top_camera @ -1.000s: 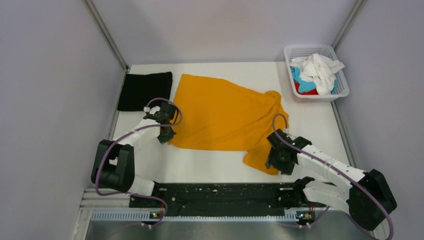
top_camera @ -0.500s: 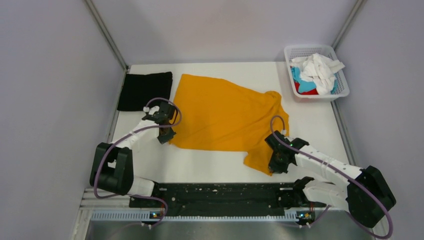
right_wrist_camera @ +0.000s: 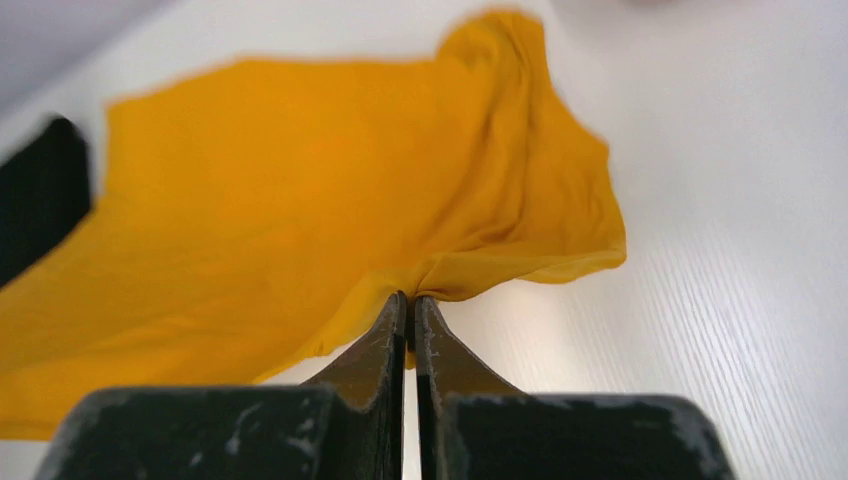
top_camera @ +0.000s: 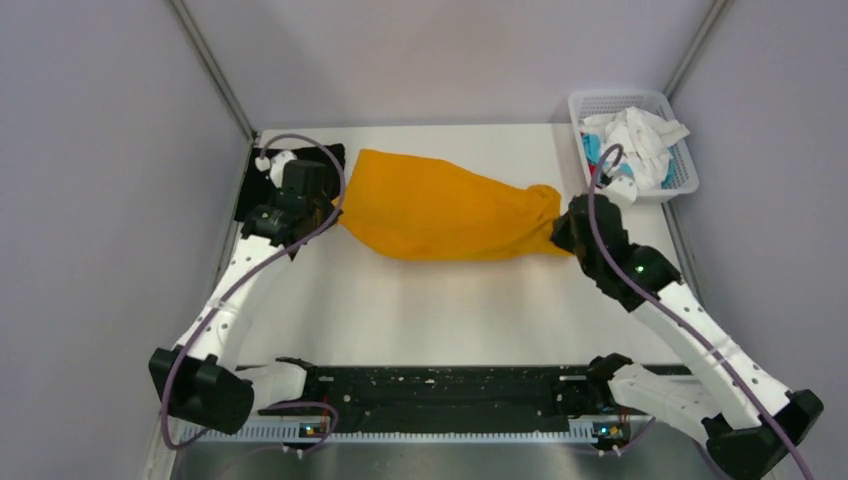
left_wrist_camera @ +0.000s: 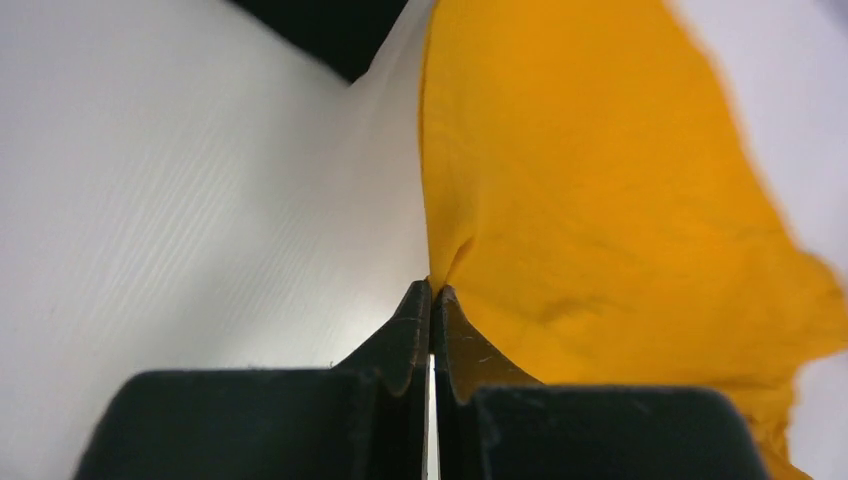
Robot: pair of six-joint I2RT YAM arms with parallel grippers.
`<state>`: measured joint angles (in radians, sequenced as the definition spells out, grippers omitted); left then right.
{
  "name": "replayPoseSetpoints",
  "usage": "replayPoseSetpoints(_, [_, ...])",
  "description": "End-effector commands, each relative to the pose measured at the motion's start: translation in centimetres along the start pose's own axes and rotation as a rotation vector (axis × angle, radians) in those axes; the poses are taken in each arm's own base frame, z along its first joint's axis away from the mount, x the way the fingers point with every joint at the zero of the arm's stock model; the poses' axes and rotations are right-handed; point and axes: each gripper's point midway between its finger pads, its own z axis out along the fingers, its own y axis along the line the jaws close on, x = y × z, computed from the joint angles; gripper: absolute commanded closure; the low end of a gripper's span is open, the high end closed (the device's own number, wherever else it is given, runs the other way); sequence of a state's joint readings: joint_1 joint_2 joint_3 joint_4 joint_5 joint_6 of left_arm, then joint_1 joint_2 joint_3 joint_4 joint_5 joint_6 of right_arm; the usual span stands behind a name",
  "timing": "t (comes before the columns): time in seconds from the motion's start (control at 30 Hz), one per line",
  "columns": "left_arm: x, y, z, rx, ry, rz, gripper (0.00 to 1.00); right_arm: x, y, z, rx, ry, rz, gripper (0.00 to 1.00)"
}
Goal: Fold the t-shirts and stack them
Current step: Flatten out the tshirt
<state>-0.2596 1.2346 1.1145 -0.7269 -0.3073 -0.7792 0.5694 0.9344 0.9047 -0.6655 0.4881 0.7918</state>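
As white t-shirts top the basket, a blue t-shirt shows.

No words, numbers, brands or signs can be read in any of the views. The orange t-shirt, near the far edge of the tabletop, shows only plain cloth.
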Motion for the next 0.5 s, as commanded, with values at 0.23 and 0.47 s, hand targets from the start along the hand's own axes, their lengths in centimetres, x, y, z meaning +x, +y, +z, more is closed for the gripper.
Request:
replayPoseSetpoints(0.23, [-16.7,-5.1,-24.5,0.496,-0.568,-0.101,1.0,-25.8,5.9,-19.7,-0.327,-0.705,0.063,1.0])
replayPoseSetpoints(0.47, [-19.9,-3.8,-39.1,0.738,-0.795,-0.085,1.0,-32.1,8.8,-32.0,-0.614,-0.855,-0.013,1.0])
